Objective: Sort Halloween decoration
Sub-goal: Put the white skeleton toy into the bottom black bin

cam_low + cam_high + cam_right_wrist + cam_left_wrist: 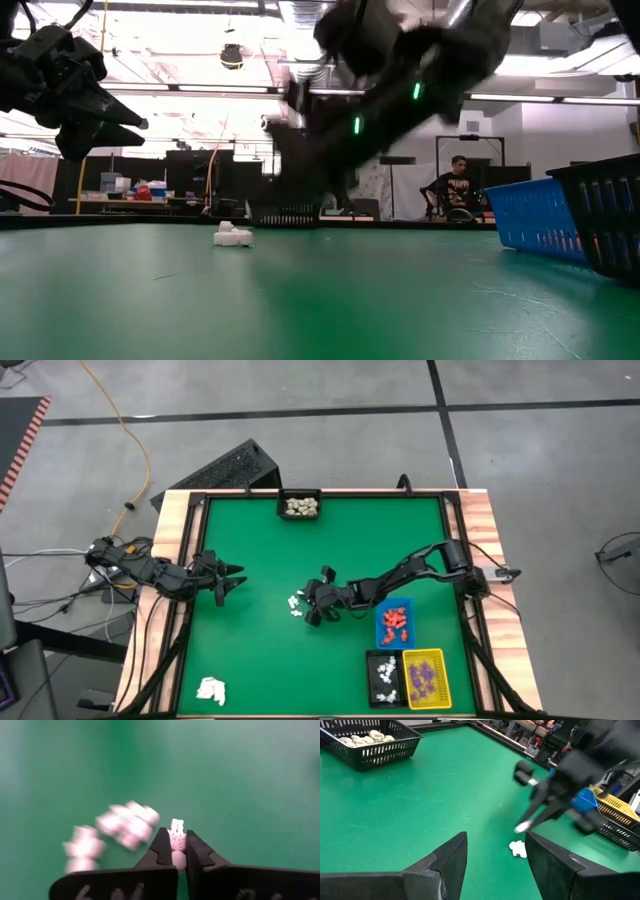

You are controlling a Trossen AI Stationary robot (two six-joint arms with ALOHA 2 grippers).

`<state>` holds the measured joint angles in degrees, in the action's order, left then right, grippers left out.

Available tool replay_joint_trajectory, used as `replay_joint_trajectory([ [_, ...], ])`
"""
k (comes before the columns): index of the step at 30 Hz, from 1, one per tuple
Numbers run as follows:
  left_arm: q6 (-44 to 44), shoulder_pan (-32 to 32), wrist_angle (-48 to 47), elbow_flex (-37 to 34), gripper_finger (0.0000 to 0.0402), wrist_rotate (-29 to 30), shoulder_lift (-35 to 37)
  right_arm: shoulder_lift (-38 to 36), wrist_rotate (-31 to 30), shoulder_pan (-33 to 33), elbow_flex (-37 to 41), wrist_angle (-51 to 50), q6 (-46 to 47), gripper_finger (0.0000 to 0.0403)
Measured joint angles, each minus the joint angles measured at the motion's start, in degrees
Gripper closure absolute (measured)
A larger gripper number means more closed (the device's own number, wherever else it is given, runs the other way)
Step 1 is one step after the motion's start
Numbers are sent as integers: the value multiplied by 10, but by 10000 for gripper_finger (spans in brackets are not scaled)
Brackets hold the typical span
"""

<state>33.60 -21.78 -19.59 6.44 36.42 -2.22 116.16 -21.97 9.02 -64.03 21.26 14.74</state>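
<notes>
We see the green surface (260, 660) first, with four trays set along its edges so each colour has a home: a black one with cream pieces (299, 506) well ahead of our right hand (312, 612), and a blue tray (396, 623) of orange-red pieces, a yellow tray (425, 678) of purple ones and a black tray (384, 679) of white ones just behind that hand, near the right arm's base. A white wad (211, 690) lies well apart in a near corner, likely not part of the sort. Our left hand (226, 582) hangs open above the surface off to one side, waiting. Our right hand is low at mid-surface with its tips pinched on one tiny white figure (176, 839), held by its lower end so the rest stands clear. Just beside the tips lie the loose white pieces (112, 832) yet to be sorted. We judge the held piece belongs with the white ones in the black tray behind the hand.
</notes>
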Motion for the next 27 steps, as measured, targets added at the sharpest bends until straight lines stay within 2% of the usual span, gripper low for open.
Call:
replay_joint_trajectory([
  [3, 1, 0, 0, 0, 213, 0, 0, -49, 6, 17, -1, -31, 0, 390],
  [7, 3, 0, 0, 0, 213, -1, 0, -124, 59, 51, -1, -142, 21, 390],
  [14, 3, 0, 0, 0, 213, 1, 0, -241, 172, 158, -2, -391, 184, 391],
  [21, 2, 0, 0, 0, 213, 2, 0, -270, 179, 283, -2, -513, 383, 391],
  [27, 1, 0, 1, 0, 213, 4, 0, -265, 178, 336, -2, -553, 485, 378],
])
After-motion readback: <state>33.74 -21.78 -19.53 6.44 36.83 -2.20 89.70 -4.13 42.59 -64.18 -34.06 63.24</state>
